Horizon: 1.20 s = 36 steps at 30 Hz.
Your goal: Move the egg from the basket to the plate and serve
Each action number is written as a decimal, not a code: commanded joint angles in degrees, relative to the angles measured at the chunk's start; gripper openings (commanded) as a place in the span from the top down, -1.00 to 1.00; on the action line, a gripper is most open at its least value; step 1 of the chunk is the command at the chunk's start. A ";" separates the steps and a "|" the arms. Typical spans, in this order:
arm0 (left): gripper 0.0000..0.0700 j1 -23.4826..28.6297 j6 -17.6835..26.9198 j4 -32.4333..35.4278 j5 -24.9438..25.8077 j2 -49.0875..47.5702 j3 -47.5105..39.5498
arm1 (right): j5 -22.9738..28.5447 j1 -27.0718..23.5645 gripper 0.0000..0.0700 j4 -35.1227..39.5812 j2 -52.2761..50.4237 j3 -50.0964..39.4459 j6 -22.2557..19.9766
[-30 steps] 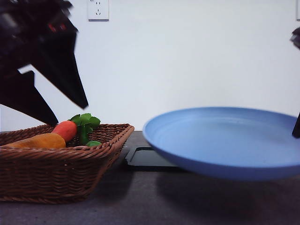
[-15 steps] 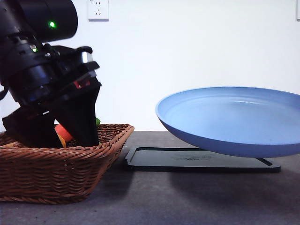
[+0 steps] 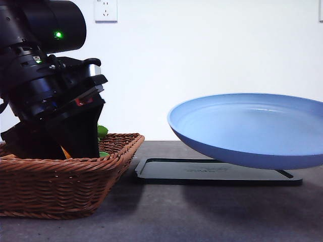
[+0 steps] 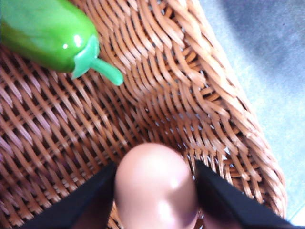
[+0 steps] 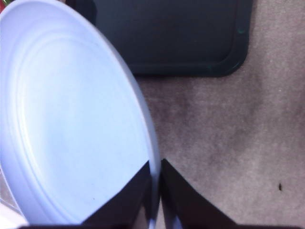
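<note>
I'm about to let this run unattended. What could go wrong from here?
The egg sits between the left fingers in a corner of the basket; smooth and rounded, it may slip as it lifts. The right fingers pinch only the rim of the plate, held above the table, so it might tilt once loaded.

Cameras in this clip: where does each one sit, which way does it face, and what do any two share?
Front view: low at table height, facing forward; left arm over the basket, plate held aloft.
Left wrist view: looks down into the basket; left gripper fingers flank the egg.
Right wrist view: looks down at the table; right gripper pinches the plate rim.
Shared: basket, plate, black tray.
</note>
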 commanded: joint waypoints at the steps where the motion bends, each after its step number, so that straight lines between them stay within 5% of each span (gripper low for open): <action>1: 0.53 -0.52 0.70 -0.18 -0.12 1.03 0.97 | -0.31 0.03 1.00 0.63 0.24 0.31 -0.06; 9: 0.63 0.34 1.69 -3.66 -0.13 1.01 4.40 | -0.33 0.05 1.00 0.76 0.24 0.31 0.11; 18: 0.63 -0.14 1.32 -13.65 2.95 1.01 20.77 | -0.33 0.21 1.00 -0.43 0.42 0.31 1.65; 24: 0.63 -4.85 -0.88 -4.88 12.75 1.01 26.81 | -0.36 0.21 1.00 -1.34 0.42 0.31 1.65; 29: 0.63 -12.19 -0.40 4.11 12.87 1.90 26.89 | -0.43 0.21 1.00 -2.06 0.42 0.31 1.69; 36: 0.63 -20.73 7.83 6.53 6.49 7.09 26.89 | -0.59 0.21 1.00 -4.61 0.39 0.31 1.65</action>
